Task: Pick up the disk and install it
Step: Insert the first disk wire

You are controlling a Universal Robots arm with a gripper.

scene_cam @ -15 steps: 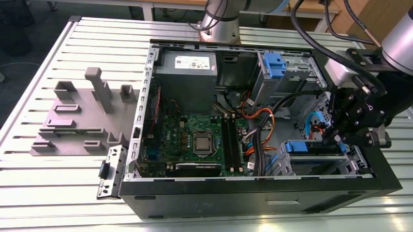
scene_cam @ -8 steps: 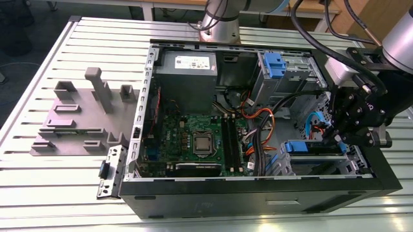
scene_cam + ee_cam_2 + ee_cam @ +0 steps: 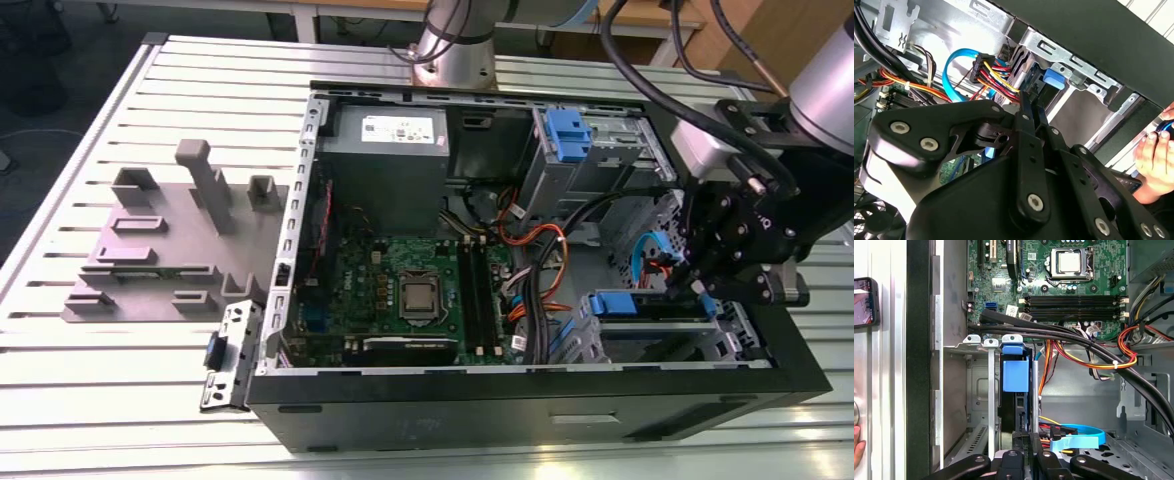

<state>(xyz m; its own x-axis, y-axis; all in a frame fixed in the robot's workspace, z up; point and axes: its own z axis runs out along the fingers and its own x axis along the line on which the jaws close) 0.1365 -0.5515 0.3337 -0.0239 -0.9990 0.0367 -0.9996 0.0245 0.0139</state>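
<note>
The disk (image 3: 1015, 410) stands on edge in the metal drive bay (image 3: 989, 390) of the open computer case, with its blue caddy tab (image 3: 1016, 372) at the end nearer the motherboard. In the exterior view the blue tab of the disk (image 3: 627, 303) lies in the bay at the case's near corner on the exterior view's right. My black gripper (image 3: 694, 285) hangs directly over that bay. In both wrist views its two fingers stand close together on the disk's edge: the gripper (image 3: 1026, 442) meets the dark body of the disk, and the gripper (image 3: 1029, 102) points at the blue tab (image 3: 1054, 78).
Bundles of cables (image 3: 1079, 347) cross beside the bay. A second blue caddy (image 3: 567, 135) sits in the upper cage, next to the grey power supply (image 3: 387, 130). A grey fixture (image 3: 174, 230) lies on the table at the exterior view's left. A person's hand (image 3: 1154, 160) is beyond the case wall.
</note>
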